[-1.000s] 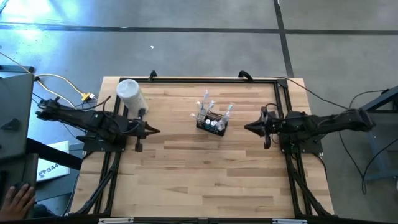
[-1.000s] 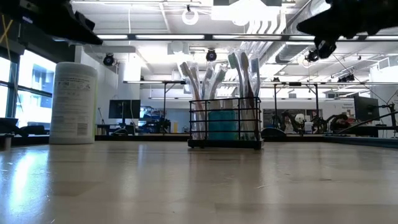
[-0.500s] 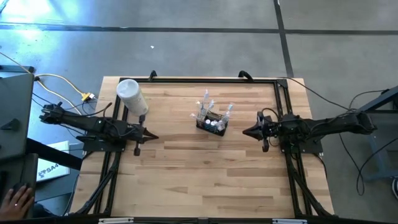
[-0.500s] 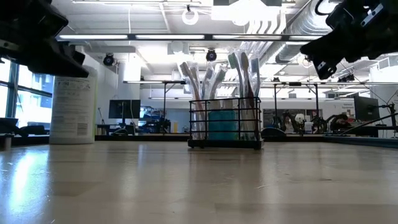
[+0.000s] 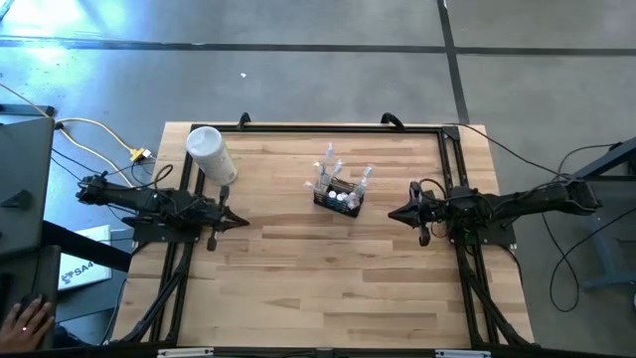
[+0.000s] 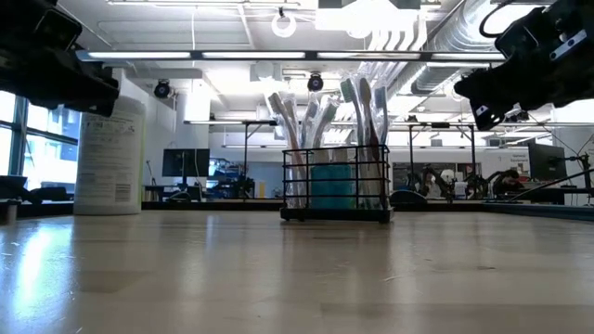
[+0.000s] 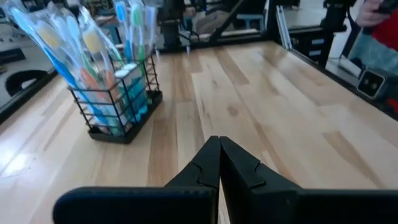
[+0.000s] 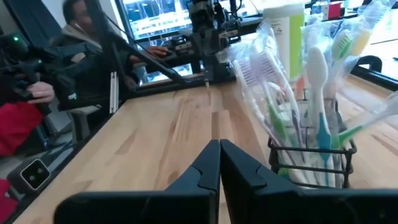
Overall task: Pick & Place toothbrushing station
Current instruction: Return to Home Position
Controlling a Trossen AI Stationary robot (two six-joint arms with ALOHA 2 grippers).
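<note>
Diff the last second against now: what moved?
The left gripper sank lower and moved slightly toward the front edge of the table. The right gripper also sank, barely shifting sideways. Both are shut, holding nothing. The mesh caddy, its toothbrushes and the white container stayed put.

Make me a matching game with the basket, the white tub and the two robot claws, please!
Things: 1 mesh caddy; 2 white canister; 3 left gripper; 4 right gripper.
Matches: A jaws shut, right side of the table; B holds toothbrushes; C jaws shut, left side of the table; D stands upright near a corner.
Pairs: 1-B, 2-D, 3-C, 4-A.
</note>
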